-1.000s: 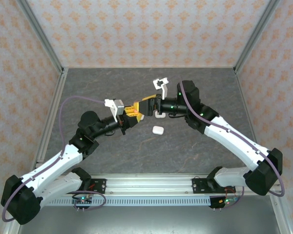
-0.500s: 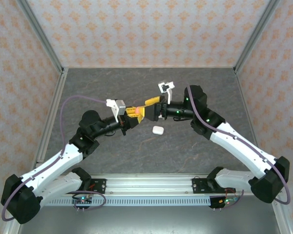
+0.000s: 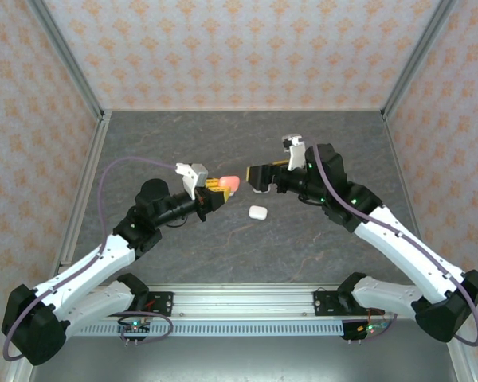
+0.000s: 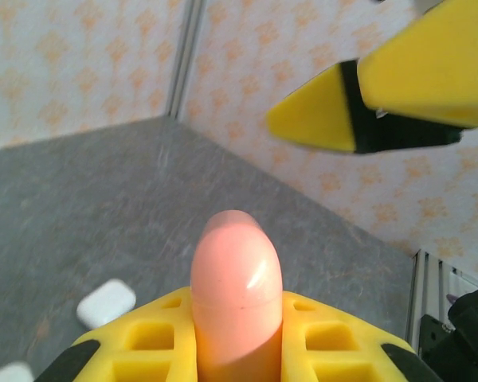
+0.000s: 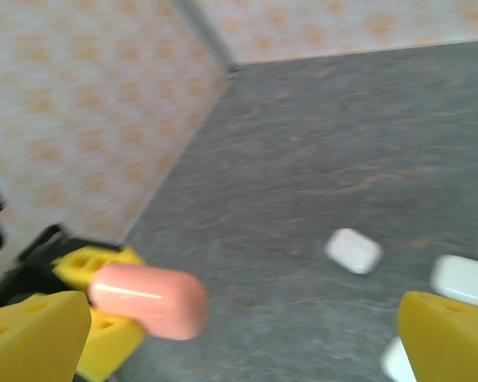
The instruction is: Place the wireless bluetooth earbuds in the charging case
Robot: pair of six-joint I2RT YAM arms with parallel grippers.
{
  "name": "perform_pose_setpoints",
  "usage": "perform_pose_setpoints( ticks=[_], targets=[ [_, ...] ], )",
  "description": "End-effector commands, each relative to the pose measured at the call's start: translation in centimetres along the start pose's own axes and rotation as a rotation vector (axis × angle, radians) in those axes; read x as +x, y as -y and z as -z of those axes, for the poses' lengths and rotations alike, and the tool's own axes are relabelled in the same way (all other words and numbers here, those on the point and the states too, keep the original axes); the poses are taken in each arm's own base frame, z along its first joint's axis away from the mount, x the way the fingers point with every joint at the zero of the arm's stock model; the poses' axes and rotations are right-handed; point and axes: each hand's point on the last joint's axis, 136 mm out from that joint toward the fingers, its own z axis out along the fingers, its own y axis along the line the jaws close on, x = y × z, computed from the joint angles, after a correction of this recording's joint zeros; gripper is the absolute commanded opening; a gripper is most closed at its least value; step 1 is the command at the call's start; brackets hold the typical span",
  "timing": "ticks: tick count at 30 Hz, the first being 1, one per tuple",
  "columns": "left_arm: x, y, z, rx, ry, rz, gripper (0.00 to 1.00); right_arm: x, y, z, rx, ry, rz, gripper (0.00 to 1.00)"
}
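While the left gripper (image 3: 217, 186) is clamped shut on a coral-pink charging case (image 3: 228, 184) at frame centre, its long axis pointing right, the right gripper (image 3: 257, 177) faces it from just beside, jaws wide and empty. A white case (image 3: 257, 212) lies below them.

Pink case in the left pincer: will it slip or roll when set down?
Probably slippery: the pink case looks glossy, with a bright highlight. Its rounded end suggests it could roll or tip. Likely rigid: no dent shows where the left pincer grips it.
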Motion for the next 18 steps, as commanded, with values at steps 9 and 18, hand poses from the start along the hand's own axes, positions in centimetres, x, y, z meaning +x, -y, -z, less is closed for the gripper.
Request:
perform_pose_setpoints(
  ticks=[9, 18],
  targets=[
    [13.6, -7.3, -2.3, -0.312, -0.378, 0.429, 0.00, 1.0, 8.2, 0.8, 0.383, 0.074, -0.062, 0.99],
    [17.1, -9.5, -2.9, -0.402, -0.435, 0.492, 0.00, 1.6, 9.0, 0.8, 0.425, 0.046, -0.048, 0.99]
  ],
)
